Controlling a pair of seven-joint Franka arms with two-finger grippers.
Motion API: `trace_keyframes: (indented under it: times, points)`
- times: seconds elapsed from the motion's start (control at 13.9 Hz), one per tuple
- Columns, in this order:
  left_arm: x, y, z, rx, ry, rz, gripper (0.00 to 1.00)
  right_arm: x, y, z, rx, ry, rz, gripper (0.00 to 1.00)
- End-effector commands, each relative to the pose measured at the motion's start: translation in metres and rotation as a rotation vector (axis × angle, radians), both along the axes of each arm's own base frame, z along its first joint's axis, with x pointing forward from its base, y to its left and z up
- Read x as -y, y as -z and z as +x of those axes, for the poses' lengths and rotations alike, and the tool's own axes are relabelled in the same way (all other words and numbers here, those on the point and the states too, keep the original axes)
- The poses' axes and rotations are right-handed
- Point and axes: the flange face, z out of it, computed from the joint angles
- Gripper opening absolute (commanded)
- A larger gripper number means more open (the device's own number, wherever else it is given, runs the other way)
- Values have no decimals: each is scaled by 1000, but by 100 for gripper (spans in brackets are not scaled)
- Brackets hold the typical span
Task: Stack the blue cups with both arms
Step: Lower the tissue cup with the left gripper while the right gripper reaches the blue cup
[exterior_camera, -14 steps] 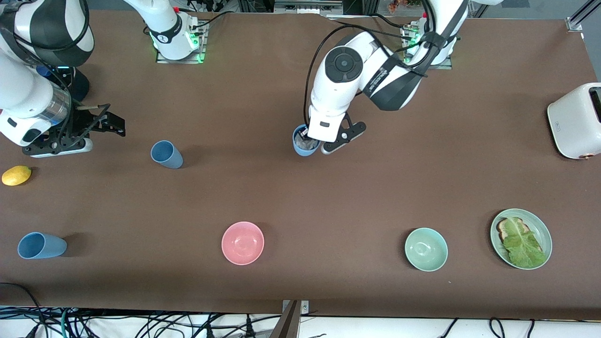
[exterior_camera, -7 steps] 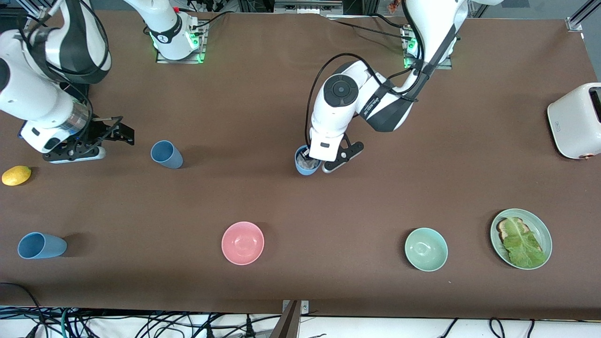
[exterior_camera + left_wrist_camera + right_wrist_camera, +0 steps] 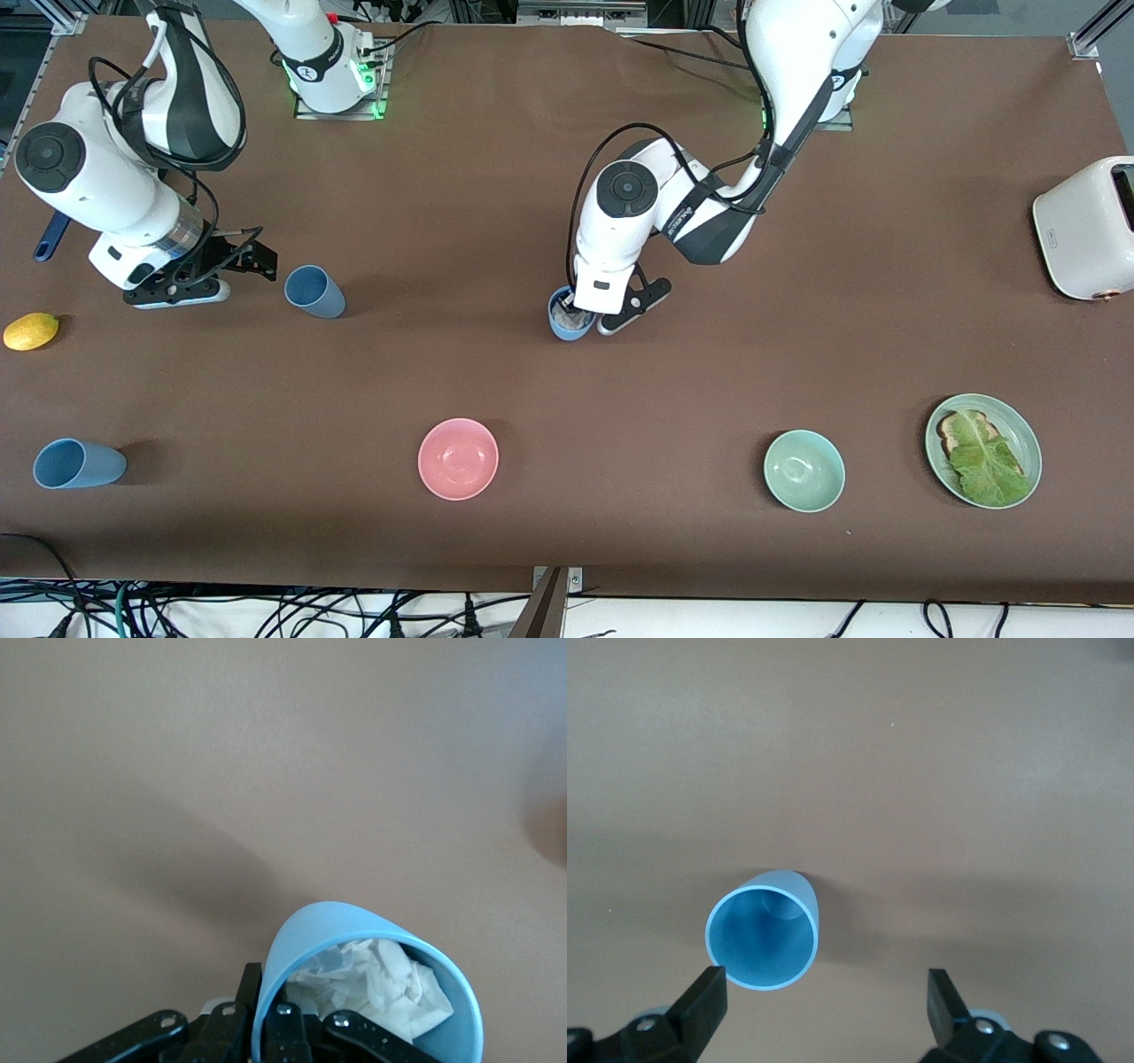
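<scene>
Gripping a blue cup's (image 3: 567,321) rim, left end effector (image 3: 592,321) (paper inside).

Glossy white arms (image 3: 106,190), black joint bands, black cables, black tools, green base LEDs.

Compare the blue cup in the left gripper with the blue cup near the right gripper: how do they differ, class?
The held cup has crumpled white paper inside; the free cup is empty. The left gripper is shut on the held cup's rim; the free cup is untouched, the right gripper open beside it. The held cup is near the table's middle; the free cup stands toward the right arm's end. Both are alike, light blue, tapered, handleless.
</scene>
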Motion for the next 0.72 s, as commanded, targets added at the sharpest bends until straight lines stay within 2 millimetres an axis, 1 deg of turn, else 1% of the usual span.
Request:
trace_keyframes:
  times: [0.0, 0.14, 0.29, 0.36, 0.5, 0.58, 0.65]
  points:
    - [10, 20, 0, 26, -19, 7, 0, 0, 7, -11, 16, 3, 11, 100]
    - [13, 30, -2, 26, -23, 0, 0, 1, 21, -13, 12, 5, 9, 100]
    - [11, 40, -1, 18, -27, 5, 0, 1, 35, -10, 10, 6, 7, 100]
    - [10, 42, 0, 21, -30, 5, 0, 1, 42, -9, 13, 8, 6, 100]
    - [10, 50, -2, 27, -30, -7, 0, 1, 50, -10, 9, 8, 5, 100]
    - [10, 58, -2, 23, -30, -8, 0, 1, 56, -9, 6, 8, 3, 100]
    - [9, 60, -2, 22, -30, -6, 0, 1, 61, -7, 11, 8, 2, 100]
